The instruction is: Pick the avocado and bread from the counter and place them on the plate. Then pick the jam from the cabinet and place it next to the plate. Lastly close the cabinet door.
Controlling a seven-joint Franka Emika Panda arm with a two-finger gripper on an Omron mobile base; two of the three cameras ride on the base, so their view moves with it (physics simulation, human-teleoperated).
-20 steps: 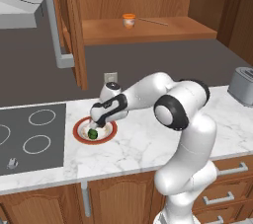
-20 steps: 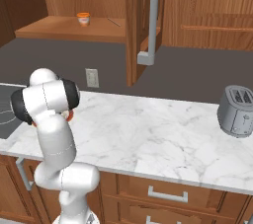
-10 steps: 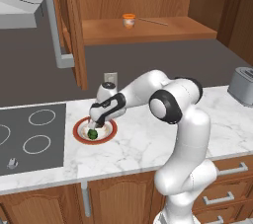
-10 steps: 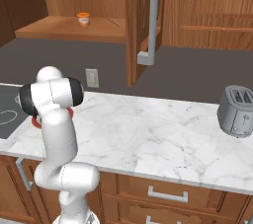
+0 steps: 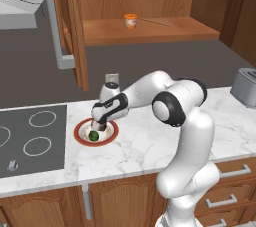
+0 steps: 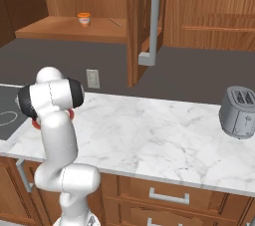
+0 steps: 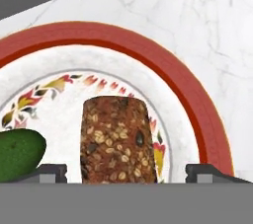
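Hand view: seeded brown bread [image 7: 117, 141] (blocky) lies on the plate [image 7: 197, 104].

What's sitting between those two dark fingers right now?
In the hand view, the bread lies on the plate between the spread fingers, with the avocado beside it.

The arm [image 5: 187, 136] is built of glossy white, rounded, tube-like links, with dark grey to black round caps at the joints. The hand section behind the fingers is mainly white with black trim. The two finger tips [image 7: 49, 172] are small, dark grey, flat-topped blocks.
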